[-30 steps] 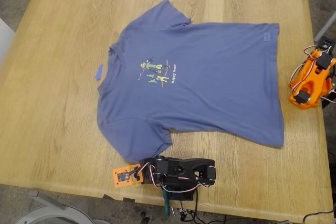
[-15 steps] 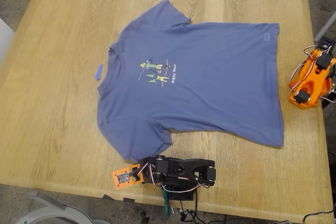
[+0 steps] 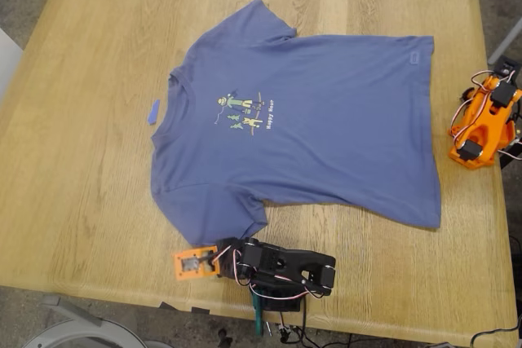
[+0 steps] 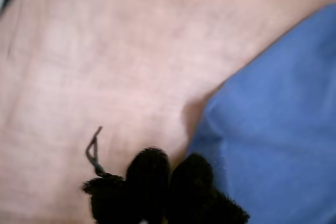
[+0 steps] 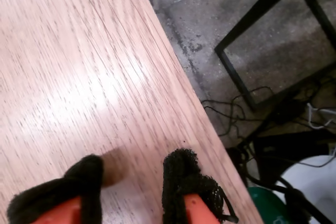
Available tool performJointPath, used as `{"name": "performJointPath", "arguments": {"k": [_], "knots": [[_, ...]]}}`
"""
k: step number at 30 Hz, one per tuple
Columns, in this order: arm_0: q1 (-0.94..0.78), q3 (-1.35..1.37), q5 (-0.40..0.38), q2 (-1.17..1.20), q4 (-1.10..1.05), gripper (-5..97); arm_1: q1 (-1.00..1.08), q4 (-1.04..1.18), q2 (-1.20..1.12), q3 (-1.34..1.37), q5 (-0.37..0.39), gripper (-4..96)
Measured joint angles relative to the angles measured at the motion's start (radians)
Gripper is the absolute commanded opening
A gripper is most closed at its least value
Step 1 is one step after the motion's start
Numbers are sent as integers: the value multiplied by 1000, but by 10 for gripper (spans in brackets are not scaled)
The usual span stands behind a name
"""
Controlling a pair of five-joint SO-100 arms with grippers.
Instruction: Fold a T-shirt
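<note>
The T-shirt [image 3: 302, 132] lies spread flat on the wooden table [image 3: 90, 169], chest print [image 3: 245, 112] facing up, with its collar toward the exterior view's left and its hem toward the exterior view's right. A small blue scrap [image 3: 153, 112] rests on the bare wood just beside the collar, apart from the cloth. My first gripper [image 4: 168, 174] belongs to the black arm [image 3: 277, 266] at the near table edge; in the exterior view it sits low by the lower sleeve [image 3: 212, 218] of the T-shirt, next to an orange plate [image 3: 194, 264] on the arm's end. In the first wrist view the two padded fingertips [image 4: 149, 169] stand pressed side by side with no visible gap and no cloth between them, and the edge of the blue fabric [image 4: 278, 129] lies just beside them; I cannot tell whether a pad touches it. My second gripper [image 5: 134, 182] belongs to the orange arm [image 3: 483, 120] at the exterior view's right, well apart from the T-shirt's hem. In the second wrist view its padded fingertips [image 5: 181, 174] stand parted with bare wood between them, holding nothing, close to the table edge, with grey floor [image 5: 231, 14], black frame legs [image 5: 262, 9] and cables [image 5: 226, 114] visible beyond.
</note>
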Motion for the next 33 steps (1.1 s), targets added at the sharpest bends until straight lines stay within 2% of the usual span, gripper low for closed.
{"name": "performJointPath", "arguments": {"k": [2, 4, 5, 8, 15, 23, 33], "knots": [[12, 0, 12, 0, -92, 318, -46, -3, 0, -43, 34, 278], [31, 0, 8, 0, -169, 386, -89, -15, -5, -78, 64, 310], [37, 0, 11, 0, -195, 430, -109, -29, -6, -95, 63, 324], [54, -2, 23, 0, -216, 475, -124, -92, -8, -158, 29, 370], [120, -126, 72, 0, -34, 516, -252, -101, -8, -356, 23, 374], [175, -433, 137, -51, 156, 526, -503, 126, -11, -680, 52, 371], [316, -983, 202, -431, 207, 553, -845, 448, -356, -1390, 41, 360]]}}
